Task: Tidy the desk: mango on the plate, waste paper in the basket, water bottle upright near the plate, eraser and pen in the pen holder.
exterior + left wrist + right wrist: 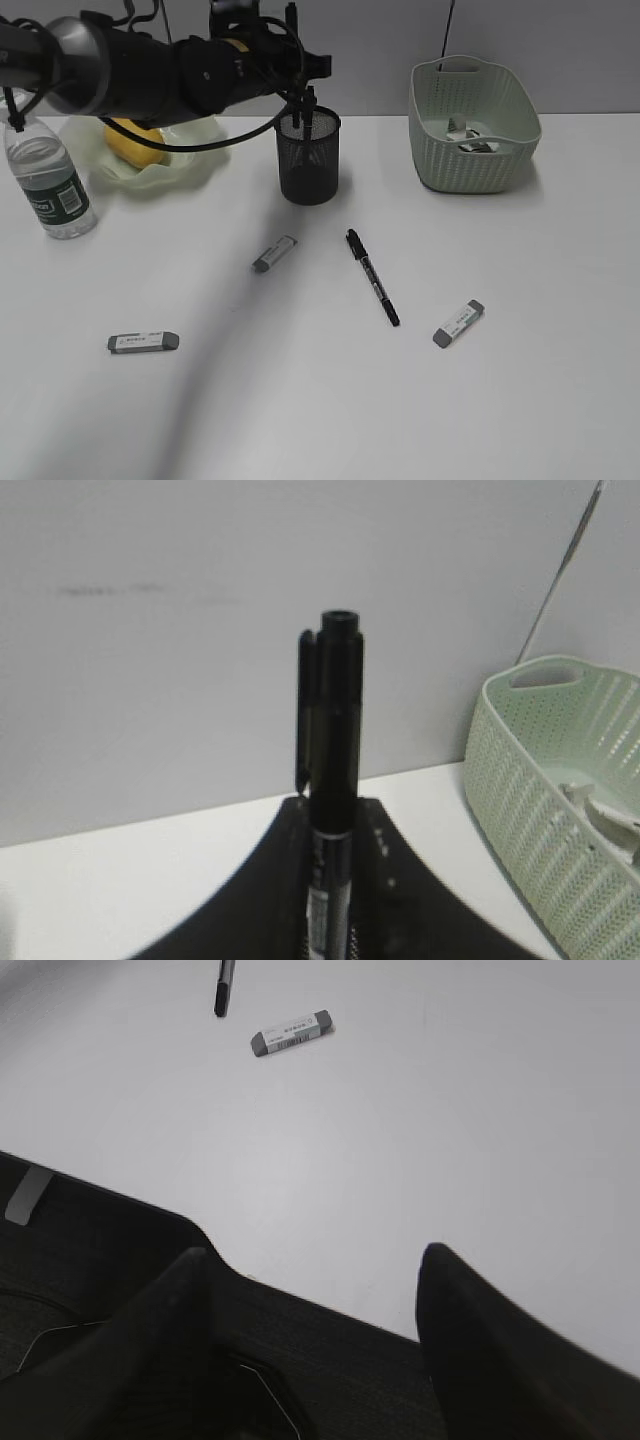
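Note:
My left gripper (306, 103) hangs right above the black mesh pen holder (310, 158), shut on a black pen (334, 770) that stands upright between its jaws. A second pen (372, 277) lies on the white desk (300, 400). Three erasers lie flat: one (275, 253) near the holder, one (143, 342) at front left, one (459, 323) at front right. The mango (133, 142) rests on the wavy green plate (175, 170). The water bottle (50, 178) stands upright left of the plate. Waste paper (470, 140) lies in the basket (475, 150). My right gripper (315, 1258) is open and empty at the desk's front edge.
In the left wrist view the basket (560, 800) is close on the right, with a plain wall behind. The right wrist view shows an eraser (291, 1032) and a pen tip (224, 990) far ahead, and a dark surface (120, 1260) below the desk edge.

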### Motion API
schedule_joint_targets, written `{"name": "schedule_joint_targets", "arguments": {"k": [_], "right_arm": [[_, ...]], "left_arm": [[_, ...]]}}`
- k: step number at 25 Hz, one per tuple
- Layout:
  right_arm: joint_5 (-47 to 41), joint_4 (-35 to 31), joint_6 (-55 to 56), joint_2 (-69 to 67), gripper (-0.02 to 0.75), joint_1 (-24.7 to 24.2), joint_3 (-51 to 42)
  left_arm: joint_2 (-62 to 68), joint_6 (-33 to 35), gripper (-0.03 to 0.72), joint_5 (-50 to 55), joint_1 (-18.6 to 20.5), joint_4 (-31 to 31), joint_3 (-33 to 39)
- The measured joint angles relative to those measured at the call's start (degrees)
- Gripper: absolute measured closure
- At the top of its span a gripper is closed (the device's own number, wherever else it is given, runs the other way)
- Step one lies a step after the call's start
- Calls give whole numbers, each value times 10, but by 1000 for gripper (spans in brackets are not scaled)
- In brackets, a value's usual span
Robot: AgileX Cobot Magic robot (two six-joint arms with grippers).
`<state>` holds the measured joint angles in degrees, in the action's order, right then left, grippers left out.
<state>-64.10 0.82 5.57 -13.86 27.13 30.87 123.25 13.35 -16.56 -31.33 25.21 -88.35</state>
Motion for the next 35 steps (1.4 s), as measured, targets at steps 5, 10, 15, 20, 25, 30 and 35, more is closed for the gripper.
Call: {"name": "schedule_joint_targets", "arguments": {"k": [5, 10, 15, 20, 25, 30, 35], "right_arm": [[0, 0, 0, 0, 235, 0, 0], [0, 0, 0, 0, 235, 0, 0], [0, 0, 0, 0, 235, 0, 0], [0, 0, 0, 0, 235, 0, 0], [0, 0, 0, 0, 235, 0, 0], [1, 0, 0, 0, 235, 0, 0], [1, 0, 0, 0, 235, 0, 0]], "left_arm": [[13, -2, 571, 24, -1, 0, 0], [14, -2, 375, 36, -2, 0, 0], [-3, -3, 274, 58, -2, 0, 1], [-62, -3, 265, 135, -2, -35, 1], [-136, -3, 264, 318, -1, -96, 1], [-194, -3, 264, 544, 9, -132, 1], [-240, -4, 264, 716, 10, -170, 1]]}}
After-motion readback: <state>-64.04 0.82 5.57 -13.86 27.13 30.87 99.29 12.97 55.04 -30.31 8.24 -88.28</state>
